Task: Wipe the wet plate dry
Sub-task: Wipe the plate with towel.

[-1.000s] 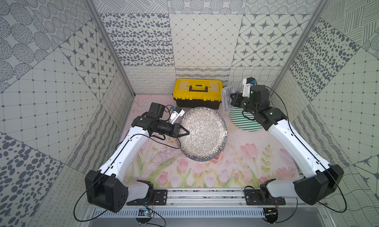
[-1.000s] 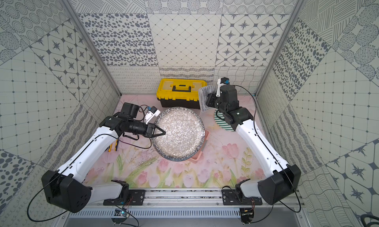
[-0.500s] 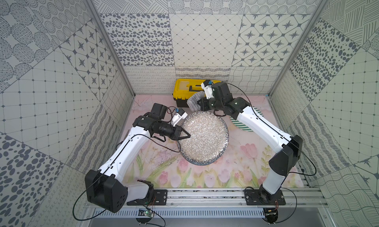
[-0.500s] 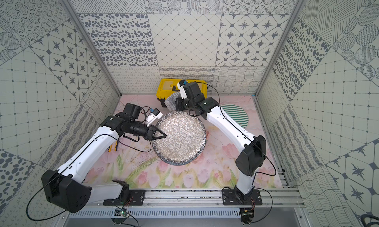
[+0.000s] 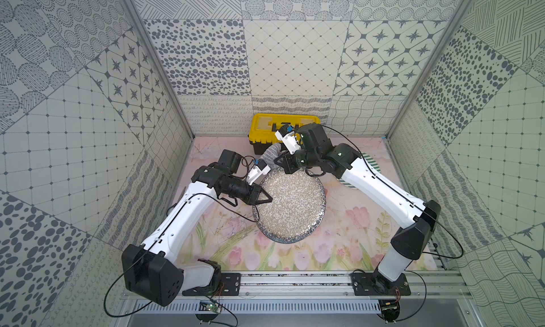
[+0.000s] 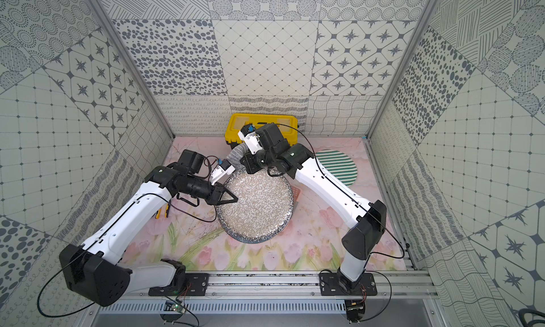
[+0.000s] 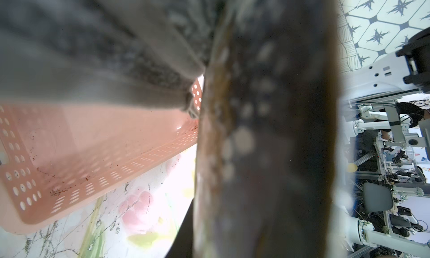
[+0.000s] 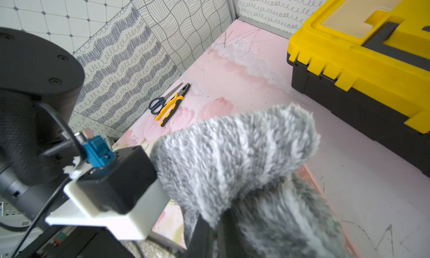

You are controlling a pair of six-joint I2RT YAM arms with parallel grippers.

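The left end effector (image 5: 263,199) is clamping its jaws on the left rim of the speckled plate (image 5: 292,204), with only the rim's thickness between them. The plate is sitting in the middle of both top views, above the flowered worktop (image 5: 339,245). In the left wrist view its dark, spotted edge (image 7: 267,128) is filling the centre of the frame, very close and blurred.

The right end effector (image 5: 282,163) is reaching in from the right of the frame and is pinching a fluffy grey cloth (image 5: 269,155) with its jaws fully closed. In the right wrist view the cloth (image 8: 232,156) is bulging up in the lower centre of the frame. In a top view the cloth is hanging at the plate's upper left rim; whether it is touching the plate cannot be told.

A pink perforated basket (image 7: 93,152) is lying under the plate, one corner (image 6: 296,192) peeking out at the plate's right side. A yellow toolbox (image 5: 267,127) is standing at the back wall, top centre of the frame. A green striped mat (image 6: 339,166) is lying to the right. Pliers (image 8: 172,104) and scissors (image 8: 159,102) are resting side by side near the left wall.
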